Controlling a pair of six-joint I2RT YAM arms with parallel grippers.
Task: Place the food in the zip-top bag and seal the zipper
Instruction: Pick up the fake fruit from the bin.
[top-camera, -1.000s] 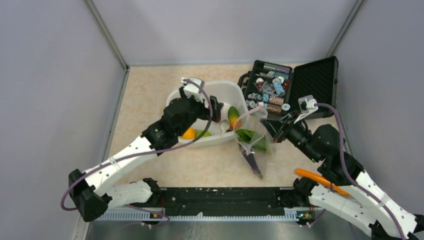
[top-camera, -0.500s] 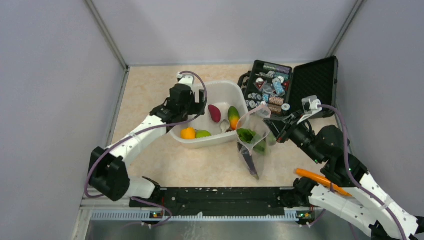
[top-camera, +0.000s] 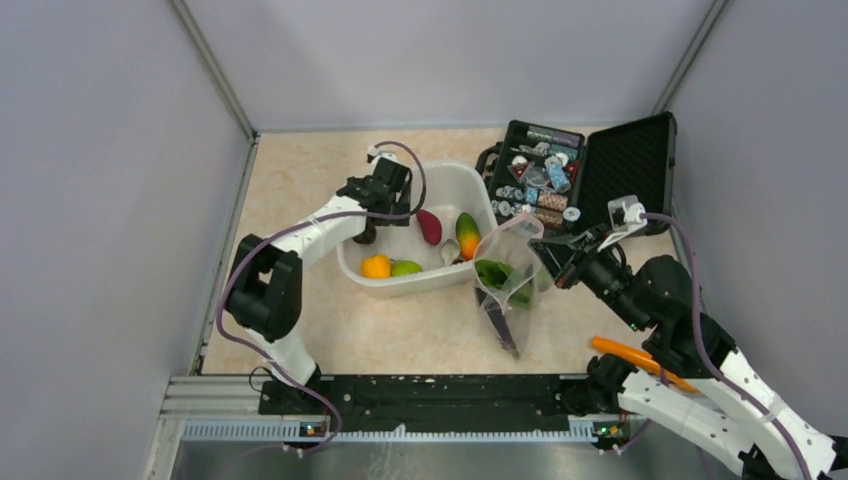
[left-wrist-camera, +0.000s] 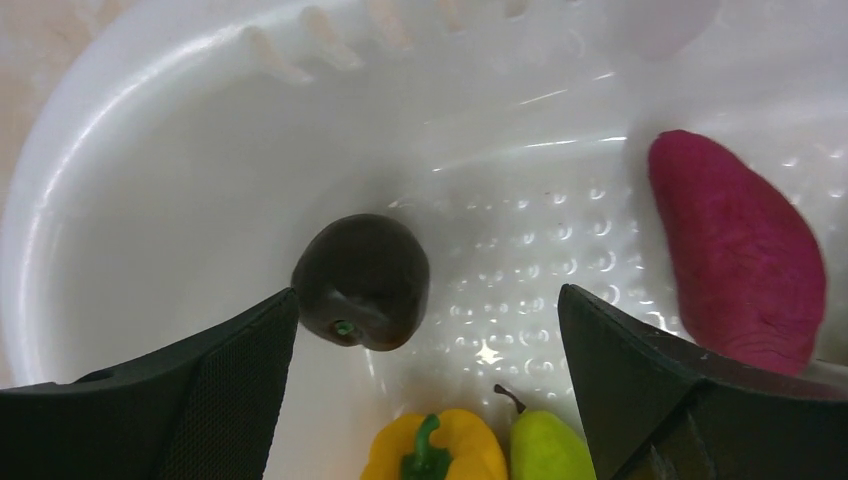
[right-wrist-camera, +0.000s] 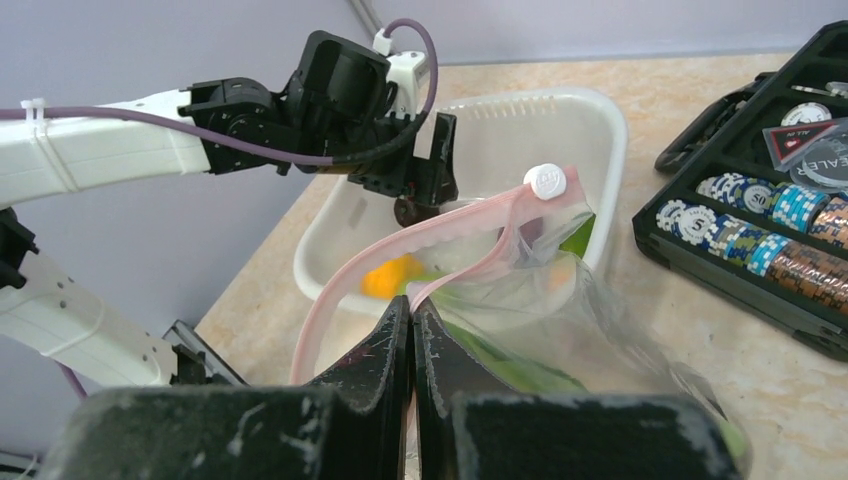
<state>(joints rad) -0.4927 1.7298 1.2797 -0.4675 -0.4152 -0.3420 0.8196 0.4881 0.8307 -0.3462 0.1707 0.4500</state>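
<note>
Zip-top bag (top-camera: 508, 285) hangs lengthwise, mouth up, tip down, rim pinched by the outstretched right gripper (right-wrist-camera: 412, 305); left gripper (left-wrist-camera: 425, 300), spread wide, points down over a dark fruit (left-wrist-camera: 362, 280).

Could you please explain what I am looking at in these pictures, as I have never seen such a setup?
These are two robot arms bolted at a table's near edge. One picture looks down from above; the other two come from cameras on the wrists. On the table stand a white tub of toy produce and an open black case of chips. The left gripper, open, hovers over a dark round fruit in the tub. The right gripper is shut on the rim of a clear zip-top bag, holding it up; green pieces lie inside.
</note>
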